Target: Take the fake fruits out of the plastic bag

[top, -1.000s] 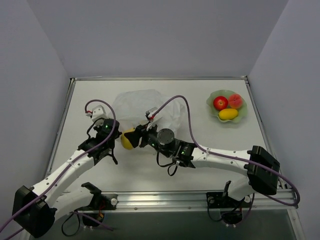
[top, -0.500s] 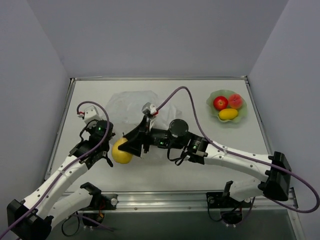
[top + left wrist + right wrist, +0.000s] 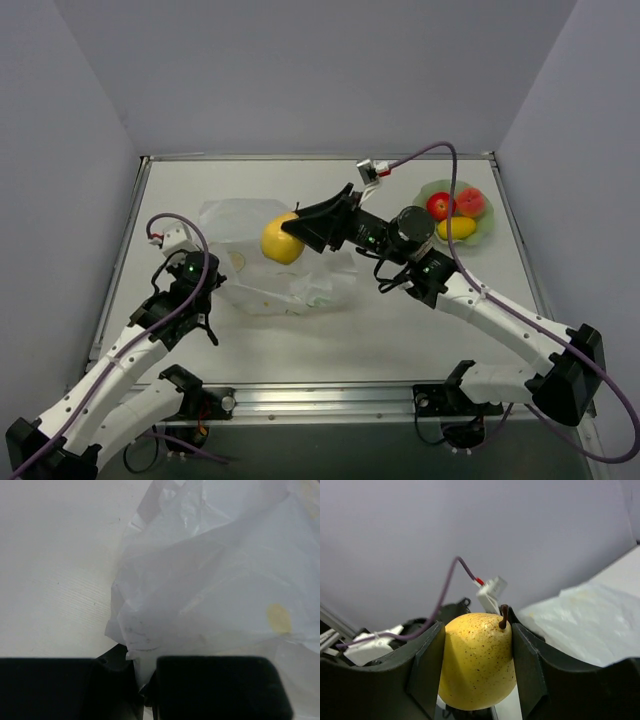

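Observation:
My right gripper is shut on a yellow pear and holds it in the air above the plastic bag. In the right wrist view the speckled pear sits between both fingers, its brown stem up. My left gripper is low at the bag's left edge. In the left wrist view its jaws pinch a fold of the translucent bag. A red apple, a pink-orange peach and a yellow oval fruit lie in the pale green dish.
The dish stands at the back right of the white table. Grey walls close in the back and sides. The right arm reaches across the middle of the table, its purple cable looping above it.
My right gripper has lifted the pear up and to the right, out from the bag's near-left side to above the bag. The bag has changed shape, and my left gripper has stayed at its left edge.

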`<action>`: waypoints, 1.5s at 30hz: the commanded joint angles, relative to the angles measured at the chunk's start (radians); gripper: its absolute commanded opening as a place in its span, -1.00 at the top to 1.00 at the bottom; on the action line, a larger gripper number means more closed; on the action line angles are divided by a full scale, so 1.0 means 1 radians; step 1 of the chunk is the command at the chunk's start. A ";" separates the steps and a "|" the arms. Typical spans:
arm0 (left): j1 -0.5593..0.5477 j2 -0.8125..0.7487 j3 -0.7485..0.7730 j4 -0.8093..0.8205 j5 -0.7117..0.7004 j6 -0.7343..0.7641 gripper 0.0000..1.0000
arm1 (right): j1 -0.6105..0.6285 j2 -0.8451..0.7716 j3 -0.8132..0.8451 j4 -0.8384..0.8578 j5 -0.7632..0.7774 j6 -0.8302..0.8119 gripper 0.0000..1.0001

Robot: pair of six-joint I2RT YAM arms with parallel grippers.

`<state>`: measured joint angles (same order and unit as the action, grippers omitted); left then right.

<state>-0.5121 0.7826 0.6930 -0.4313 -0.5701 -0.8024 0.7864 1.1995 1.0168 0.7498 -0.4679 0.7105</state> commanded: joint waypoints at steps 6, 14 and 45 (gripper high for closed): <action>-0.012 -0.058 -0.023 -0.027 0.012 -0.024 0.95 | -0.093 -0.078 0.034 -0.207 0.435 -0.212 1.00; -0.086 -0.071 -0.078 0.078 0.151 -0.044 0.66 | -0.363 -0.156 -0.070 -0.394 1.155 -0.356 1.00; -0.111 -0.243 0.079 0.068 0.570 0.203 -0.88 | -0.856 0.388 -0.130 -0.159 0.598 -0.227 1.00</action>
<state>-0.6209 0.5579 0.7254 -0.3580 -0.0467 -0.6353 -0.0776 1.5696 0.8532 0.5461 0.1902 0.4747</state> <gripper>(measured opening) 0.943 0.470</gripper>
